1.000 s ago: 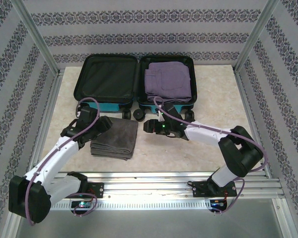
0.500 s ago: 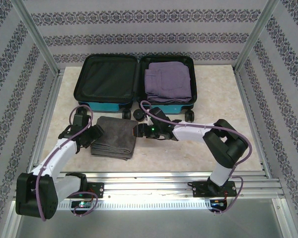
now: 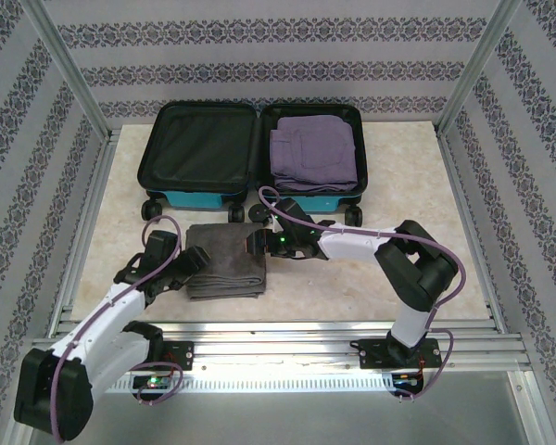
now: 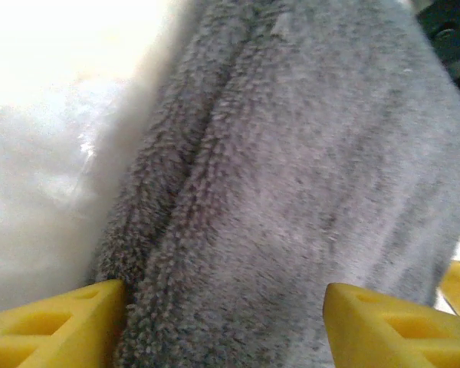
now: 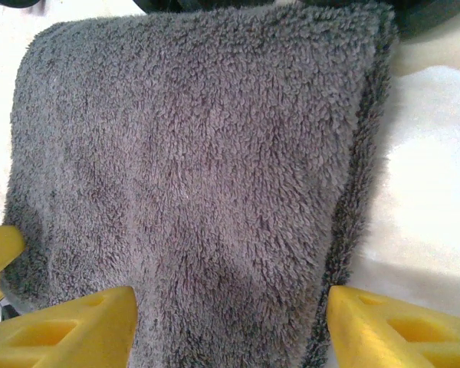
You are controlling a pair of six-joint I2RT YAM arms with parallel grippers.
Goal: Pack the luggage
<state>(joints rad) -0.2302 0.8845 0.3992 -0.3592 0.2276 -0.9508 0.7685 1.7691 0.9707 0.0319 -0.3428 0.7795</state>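
Open turquoise luggage (image 3: 196, 198), black lining (image 3: 199, 148), purple clothes (image 3: 313, 153) inside, left pincer (image 4: 222, 295) and right pincer (image 5: 231, 297) apart

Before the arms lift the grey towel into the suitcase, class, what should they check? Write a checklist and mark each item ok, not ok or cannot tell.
1. The luggage lies open and flat: ok.
2. Its left half has room, with bare black lining showing: ok.
3. The purple clothes sit inside the right half, out of the way: ok.
4. The left pincer is open and astride the left edge of the grey towel: ok.
5. The right pincer is open at the towel's far right corner: ok.
6. The fingers reach under the towel's bottom layer: cannot tell.
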